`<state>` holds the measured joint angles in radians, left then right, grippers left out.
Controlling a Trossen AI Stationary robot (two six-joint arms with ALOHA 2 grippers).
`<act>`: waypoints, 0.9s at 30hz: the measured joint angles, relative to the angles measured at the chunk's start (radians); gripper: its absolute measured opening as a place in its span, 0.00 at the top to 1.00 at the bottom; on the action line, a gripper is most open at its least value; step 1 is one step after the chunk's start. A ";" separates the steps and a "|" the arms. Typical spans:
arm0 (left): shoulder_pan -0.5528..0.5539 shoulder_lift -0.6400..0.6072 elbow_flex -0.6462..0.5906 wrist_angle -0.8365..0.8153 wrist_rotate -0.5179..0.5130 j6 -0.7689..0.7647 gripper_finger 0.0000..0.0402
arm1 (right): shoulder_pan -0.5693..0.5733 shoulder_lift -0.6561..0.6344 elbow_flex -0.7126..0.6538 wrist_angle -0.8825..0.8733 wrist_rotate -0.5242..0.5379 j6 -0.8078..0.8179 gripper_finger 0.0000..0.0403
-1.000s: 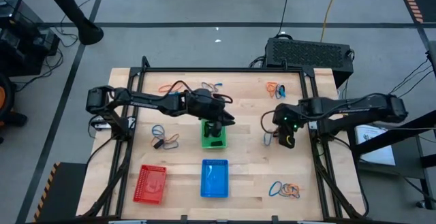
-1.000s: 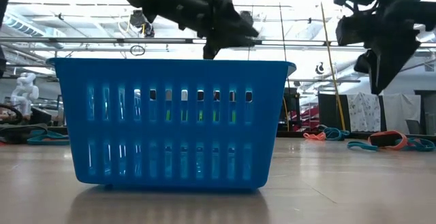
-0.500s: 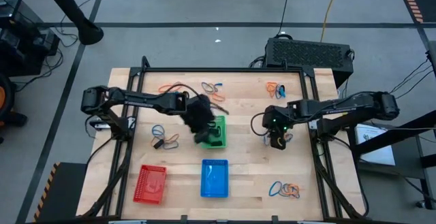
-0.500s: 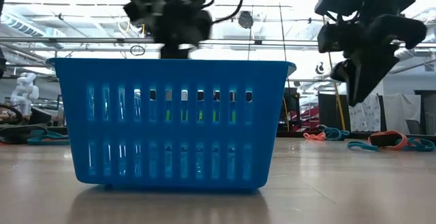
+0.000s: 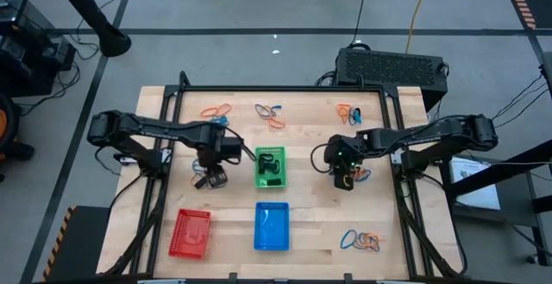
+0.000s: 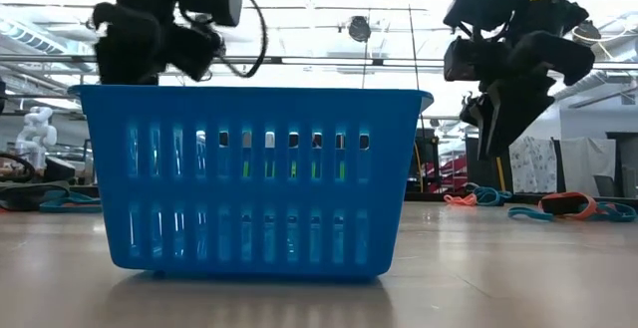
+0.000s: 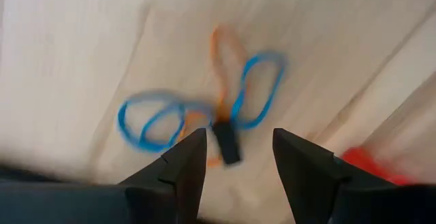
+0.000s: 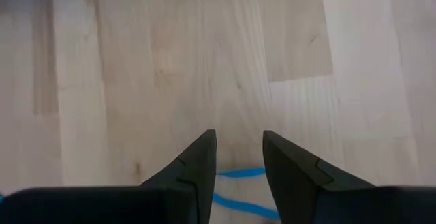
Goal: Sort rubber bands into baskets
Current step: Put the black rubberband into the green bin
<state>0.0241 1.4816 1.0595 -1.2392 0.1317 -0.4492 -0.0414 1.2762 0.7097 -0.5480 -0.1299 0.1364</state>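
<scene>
No legible writing on any item: pale planked wood worktop (image 5: pixel 302 224) carrying three slotted plastic mesh baskets, green (image 5: pixel 271 167), blue (image 5: pixel 272 227) and red (image 5: pixel 191 233), with thin elastic rubber bands (image 5: pixel 360 241) lying in loose clusters. My left tool (image 5: pixel 212 178), fingers spread and empty, hangs over a blue-orange-black cluster (image 7: pixel 204 112) left of the green basket. My right tool (image 5: pixel 344 180), fingers parted, has a blue band (image 8: pixel 235 186) between them, right of that basket; I cannot tell whether it is pinched.

High cam looks straight down on my whole table (image 5: pixel 310 224). Low cam sits at tabletop level, v. close behind the blue basket (image 6: pixel 249 178), facing the room. Both wrist cams look down past my fingers at wood; left one's blurry, prob. shares the high view's bands (image 7: pixel 204 108).
</scene>
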 joint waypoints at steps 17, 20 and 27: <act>0.000 0.004 -0.257 0.131 0.089 -0.126 0.56 | 0.000 -0.003 0.000 -0.002 -0.007 0.061 0.72; 0.000 0.004 -0.279 0.185 0.098 -0.147 0.56 | 0.000 -0.003 0.000 -0.002 -0.007 0.061 0.72; 0.000 0.004 -0.303 0.214 0.098 -0.149 0.56 | 0.000 -0.003 0.000 -0.003 -0.031 0.061 0.72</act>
<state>0.0238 1.4853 0.7562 -1.0248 0.2298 -0.5980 -0.0414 1.2728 0.7094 -0.5507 -0.1611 0.1978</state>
